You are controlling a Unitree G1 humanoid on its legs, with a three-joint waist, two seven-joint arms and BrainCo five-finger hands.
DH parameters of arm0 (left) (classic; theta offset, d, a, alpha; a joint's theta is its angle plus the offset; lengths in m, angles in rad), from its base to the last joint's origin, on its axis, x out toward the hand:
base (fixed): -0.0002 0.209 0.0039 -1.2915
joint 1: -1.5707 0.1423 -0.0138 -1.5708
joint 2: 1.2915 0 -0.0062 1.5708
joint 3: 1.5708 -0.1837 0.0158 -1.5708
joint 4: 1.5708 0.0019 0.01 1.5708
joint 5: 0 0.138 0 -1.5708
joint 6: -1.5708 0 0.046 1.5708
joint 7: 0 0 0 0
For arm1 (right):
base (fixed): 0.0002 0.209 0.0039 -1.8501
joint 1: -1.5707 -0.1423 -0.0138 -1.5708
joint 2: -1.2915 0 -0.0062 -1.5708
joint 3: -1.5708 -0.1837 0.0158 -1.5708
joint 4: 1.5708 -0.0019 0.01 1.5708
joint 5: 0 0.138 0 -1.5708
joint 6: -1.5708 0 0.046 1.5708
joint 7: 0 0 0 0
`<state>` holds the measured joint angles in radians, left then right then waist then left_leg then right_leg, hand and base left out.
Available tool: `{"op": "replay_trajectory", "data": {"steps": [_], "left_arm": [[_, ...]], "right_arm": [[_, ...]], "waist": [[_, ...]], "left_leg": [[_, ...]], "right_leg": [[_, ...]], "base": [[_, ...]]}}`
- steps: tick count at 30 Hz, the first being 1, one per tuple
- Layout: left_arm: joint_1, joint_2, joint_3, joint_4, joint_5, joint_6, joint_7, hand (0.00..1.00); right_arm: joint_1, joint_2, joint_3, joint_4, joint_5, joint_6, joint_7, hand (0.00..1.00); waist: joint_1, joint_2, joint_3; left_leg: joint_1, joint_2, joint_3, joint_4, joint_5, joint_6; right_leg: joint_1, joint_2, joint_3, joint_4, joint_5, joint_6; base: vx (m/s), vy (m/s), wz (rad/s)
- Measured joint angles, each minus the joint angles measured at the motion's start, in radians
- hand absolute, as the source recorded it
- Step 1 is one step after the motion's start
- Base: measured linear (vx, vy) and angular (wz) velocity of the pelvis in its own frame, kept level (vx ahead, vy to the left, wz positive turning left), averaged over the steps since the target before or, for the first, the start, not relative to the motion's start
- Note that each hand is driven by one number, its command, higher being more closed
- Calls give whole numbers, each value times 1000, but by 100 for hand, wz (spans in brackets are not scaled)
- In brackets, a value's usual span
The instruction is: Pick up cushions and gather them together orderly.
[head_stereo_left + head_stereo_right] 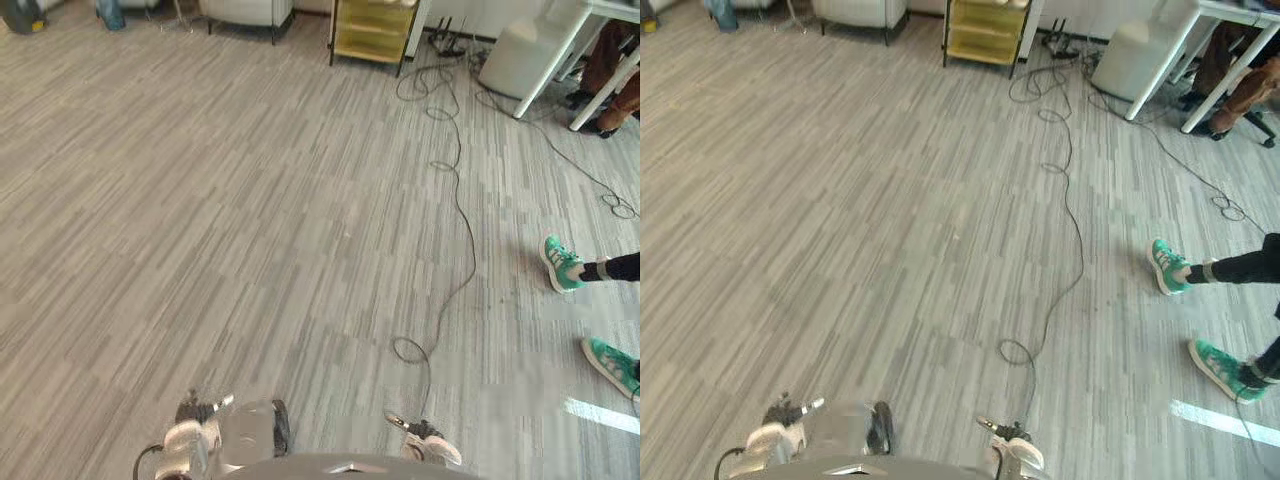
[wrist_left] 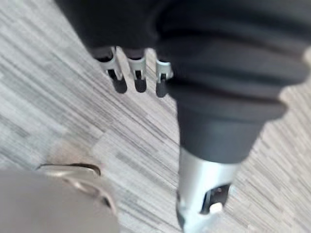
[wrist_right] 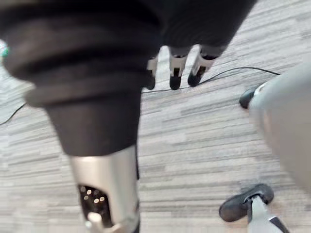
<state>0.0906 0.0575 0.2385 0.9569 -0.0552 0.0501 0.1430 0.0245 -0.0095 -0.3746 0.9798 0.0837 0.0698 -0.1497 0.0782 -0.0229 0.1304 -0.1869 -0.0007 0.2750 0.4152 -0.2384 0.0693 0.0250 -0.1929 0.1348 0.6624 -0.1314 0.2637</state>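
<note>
Your left hand [image 2: 146, 29] and right hand [image 3: 184, 24] look like twins: chunky black ribbed cover over the back and wrist, silver fingers [image 2: 138, 73] with dark tips, fat silver thumb [image 3: 104, 189] with a dark cutout near its end.

Floor [image 1: 250, 200]: grey striped carpet, carrying no sign or number.
Yellow shelf unit [image 1: 372, 28]: no label can be read (too far off to tell).
Green shoes [image 1: 562, 264]: markings too small to read.
White floor strip [image 1: 600, 413]: plain, unlettered.
</note>
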Motion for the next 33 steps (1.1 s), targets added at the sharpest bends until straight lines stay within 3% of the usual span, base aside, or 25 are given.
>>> {"op": "replay_trajectory", "data": {"steps": [1,2,3,4,5,8,9,10,12,14,15,16,18,19,20,21,22,23,24,25,27,29,30,31,33], "left_arm": [[15,15,-32,11,0,14,4,0],[19,20,-39,10,0,19,5,0],[21,23,-47,10,0,21,6,0],[31,25,-50,11,-1,24,7,0],[35,25,-52,11,-1,28,7,0],[19,34,-89,13,-1,30,6,0],[9,33,-94,14,-1,30,6,0],[-3,27,-94,13,-1,30,6,0],[-20,3,-94,11,1,28,5,0],[-19,-3,-82,5,0,27,3,0],[-21,-19,-64,5,1,26,4,0],[-21,-29,-58,7,1,26,3,0],[-17,-69,-38,8,1,26,2,0],[-16,-78,-34,7,1,26,1,0],[-17,-87,-22,3,1,25,-3,0],[-19,-94,-20,-4,0,26,-5,0],[-19,-96,-21,-8,0,22,-7,0],[-19,-92,-11,-22,0,16,-13,0],[-19,-89,-8,-29,0,16,-15,0],[-19,-80,-8,-45,0,15,-17,0],[-19,-77,-8,-63,-2,13,-17,0],[-20,-81,-7,-85,-4,7,-17,0],[-20,-82,-7,-90,-4,6,-17,0],[-20,-87,-7,-90,-1,6,-15,0],[-19,-92,-8,-89,-2,6,-15,0]], "right_arm": [[4,-6,8,3,-4,2,5,0],[6,-10,10,4,-5,1,8,0],[9,-11,9,6,-5,0,9,0],[10,-14,3,-3,-4,-2,9,0],[9,-16,1,-13,-3,-1,10,0],[3,-21,-8,-23,-1,-10,10,0],[0,-23,-17,-23,0,-11,10,0],[0,-28,-30,-24,1,-11,9,0],[9,-36,-42,-26,2,-4,8,0],[33,-20,-62,-23,4,0,7,0],[45,-18,-79,-27,6,3,6,0],[45,-21,-84,-33,5,3,5,0],[58,-25,-131,-65,5,0,6,0],[58,-28,-141,-66,5,1,6,0],[59,-31,-140,-69,6,2,5,0],[63,-31,-129,-86,7,2,4,0],[68,-34,-119,-93,9,2,0,0],[67,-32,-110,-94,10,2,-5,0],[68,-31,-100,-94,11,2,-5,0],[67,-25,-88,-89,20,2,-5,0],[57,-23,-78,-78,36,1,-6,0],[36,-7,-81,-60,44,3,-7,0],[33,1,-82,-60,45,3,-7,0],[34,0,-83,-63,47,2,-7,0],[35,-8,-80,-59,45,2,-7,0]], "waist": [[-6,-3,12],[-8,-5,20],[-13,-5,28],[-24,3,40],[-27,4,40],[-55,10,51],[-61,13,56],[-69,20,61],[-86,18,81],[-91,-6,88],[-94,-2,88],[-94,14,88],[-96,72,80],[-93,88,74],[-93,101,72],[-97,116,81],[-94,121,82],[-82,118,85],[-77,112,89],[-69,85,93],[-56,82,93],[-32,80,93],[-32,78,94],[-31,79,93],[-22,90,87]], "left_leg": [[66,-17,-2,-20,-16,11],[104,-28,-7,-41,-22,16],[143,-37,-15,-67,-25,19],[218,-50,-33,-126,-26,20],[279,-53,-48,-176,-26,21],[411,-36,-107,-266,-29,26],[430,-30,-123,-278,-32,27],[453,-17,-148,-292,-39,23],[527,5,-206,-357,-49,12],[588,0,-250,-385,-80,-16],[621,17,-259,-374,-94,-17],[622,30,-257,-352,-91,-21],[577,94,-254,-162,-60,-74],[543,116,-256,-64,-35,-115],[476,141,-276,92,36,-176],[362,183,-291,353,230,-252],[307,213,-270,478,229,-250],[233,255,-211,630,176,-217],[204,262,-188,669,149,-206],[143,258,-139,685,92,-175],[54,252,-79,609,33,-157],[-15,210,-11,274,0,-137],[-38,181,-13,135,9,-142],[-38,135,-38,-77,66,-152],[-45,115,-105,-225,133,-168]], "right_leg": [[-93,7,6,225,40,33],[-121,3,-29,302,39,31],[-142,-11,-79,359,31,19],[-181,-33,-181,426,2,-38],[-220,-32,-244,441,-36,-101],[-309,25,-366,256,-144,-176],[-333,42,-375,174,-144,-187],[-359,64,-371,63,-125,-206],[-394,84,-339,-379,63,-181],[-427,51,-332,-478,93,-173],[-441,56,-324,-409,199,-189],[-450,58,-335,-366,207,-196],[-438,88,-387,-269,202,-268],[-426,107,-396,-258,168,-281],[-399,134,-402,-257,131,-288],[-323,174,-399,-291,96,-304],[-278,200,-397,-316,88,-315],[-187,232,-384,-357,68,-333],[-142,239,-377,-379,56,-339],[-61,240,-358,-428,43,-343],[27,239,-337,-502,51,-322],[118,212,-306,-580,50,-297],[146,196,-301,-600,42,-283],[182,177,-297,-624,26,-262],[211,176,-281,-644,1,-241]], "base": [[397,119,16],[402,122,12],[332,80,26],[413,75,29],[414,57,27],[426,-35,53],[362,-82,81],[479,-143,97],[595,-222,117],[576,-281,84],[614,-307,51],[623,-317,20],[621,-331,-2],[639,-324,-22],[636,-280,-22],[771,-289,-23],[756,-254,-34],[633,-193,-36],[592,-162,-39],[537,-120,-29],[440,-65,-32],[560,40,-38],[556,145,-19],[456,163,-7],[361,190,-18]]}}
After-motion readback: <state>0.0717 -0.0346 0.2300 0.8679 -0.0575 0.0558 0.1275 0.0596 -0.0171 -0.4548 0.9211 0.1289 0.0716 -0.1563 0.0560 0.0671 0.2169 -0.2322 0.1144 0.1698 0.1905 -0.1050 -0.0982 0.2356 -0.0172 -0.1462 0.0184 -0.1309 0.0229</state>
